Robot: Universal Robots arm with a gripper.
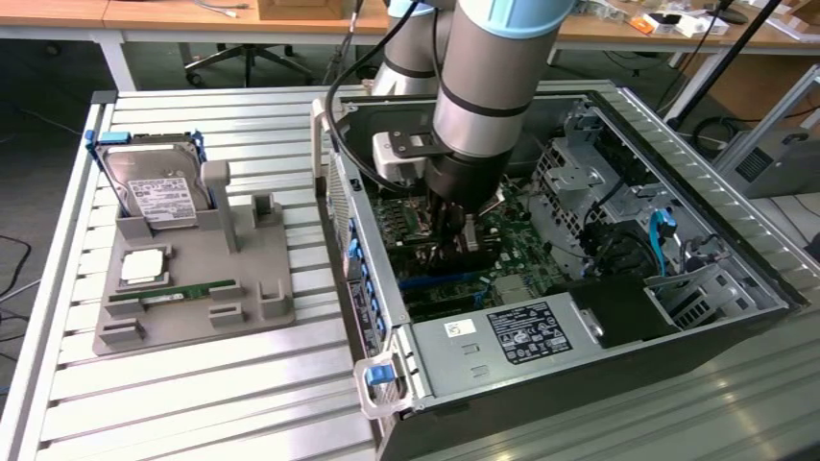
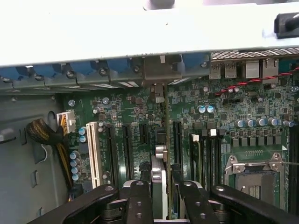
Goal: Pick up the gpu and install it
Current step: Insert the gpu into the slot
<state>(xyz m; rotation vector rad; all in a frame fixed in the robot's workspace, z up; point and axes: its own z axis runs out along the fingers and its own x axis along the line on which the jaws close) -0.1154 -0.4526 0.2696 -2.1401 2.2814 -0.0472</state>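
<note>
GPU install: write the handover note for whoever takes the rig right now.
Pincer: shut on the gpu, held edge-on inside the open PC case, over the motherboard expansion slots.
Done: gpu picked up and brought into the case.
Left: whether the card is in its slot cannot be told; it is not yet released.
The hard drive and memory stick sit on the grey holder outside.

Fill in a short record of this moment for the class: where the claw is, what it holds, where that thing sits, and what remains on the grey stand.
claw position: the claw is down inside the open computer case, over the motherboard
claw state: shut on the gpu
gpu pose: on edge between the fingers, standing among the expansion slots, its bracket end toward the case's rear wall
seating: cannot tell whether fully pushed in
grey stand: carries the hard drive and memory stick
</note>
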